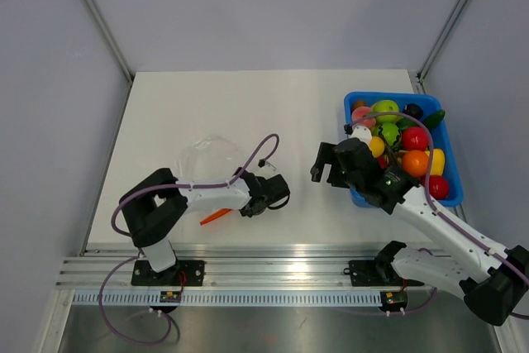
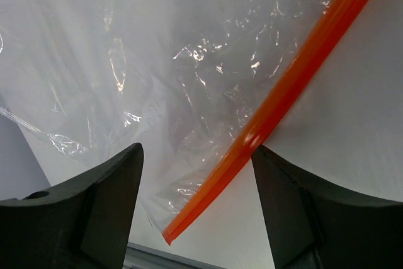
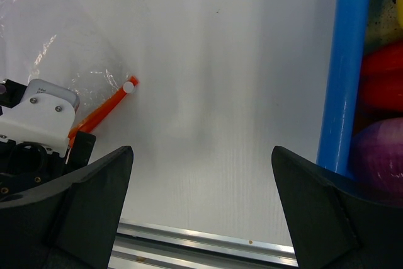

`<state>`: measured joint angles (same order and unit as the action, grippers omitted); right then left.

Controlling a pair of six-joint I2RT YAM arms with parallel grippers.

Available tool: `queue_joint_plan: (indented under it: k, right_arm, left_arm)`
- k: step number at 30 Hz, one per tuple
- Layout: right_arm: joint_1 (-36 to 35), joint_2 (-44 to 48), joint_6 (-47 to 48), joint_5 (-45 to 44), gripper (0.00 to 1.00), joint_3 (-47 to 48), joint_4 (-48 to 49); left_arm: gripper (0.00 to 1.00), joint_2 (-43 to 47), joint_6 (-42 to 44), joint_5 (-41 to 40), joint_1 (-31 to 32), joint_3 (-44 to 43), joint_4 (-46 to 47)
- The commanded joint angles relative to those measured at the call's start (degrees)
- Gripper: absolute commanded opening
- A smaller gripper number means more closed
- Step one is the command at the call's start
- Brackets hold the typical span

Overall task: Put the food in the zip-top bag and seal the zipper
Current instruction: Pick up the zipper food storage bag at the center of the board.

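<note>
The clear zip-top bag [image 1: 207,159] lies crumpled on the table at the left; its orange-red zipper [image 1: 216,215] is at the near side. My left gripper [image 1: 250,206] is open just above the bag. In the left wrist view the zipper [image 2: 283,86] runs diagonally between the open fingers [image 2: 107,193], its edge at the right finger's tip. The zipper [image 3: 101,113] also shows in the right wrist view, with a white slider [image 3: 129,86]. The food [image 1: 415,138] is piled in the blue bin. My right gripper [image 1: 326,169] is open and empty over bare table left of the bin.
The blue bin [image 1: 453,192] stands at the right with several toy fruits; its wall [image 3: 343,61] and purple food [image 3: 381,155] show in the right wrist view. A metal rail [image 1: 273,274] runs along the near edge. Purple cables loop over both arms.
</note>
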<state>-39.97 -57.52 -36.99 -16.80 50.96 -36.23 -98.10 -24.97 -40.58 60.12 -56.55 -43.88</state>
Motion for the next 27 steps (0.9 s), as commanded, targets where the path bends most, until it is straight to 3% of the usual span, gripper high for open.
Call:
queue_joint_plan:
  k: [1,16,22,27]
  right_arm:
    - [-0.1,1.5,-1.2,0.4,1.00,-0.3,1.2]
    - [0.0,1.8,-2.4,1.0,1.00,-1.7,1.5]
    - [-0.1,1.4,-2.6,1.4,0.99,-2.1,2.0]
    - [0.0,1.5,-2.3,1.5,0.99,-1.9,1.9]
  left_arm:
    - [0.71,-1.3,-2.8,-5.6,0.0,-2.0,-0.2]
    - [0.49,-5.0,-6.1,-12.5,0.0,-4.9,-3.9]
    - [0.36,-7.1,-6.5,-14.9,0.0,-7.6,-5.1]
    - [0.19,-9.3,-6.6,-15.9,-0.1,-9.9,-6.7]
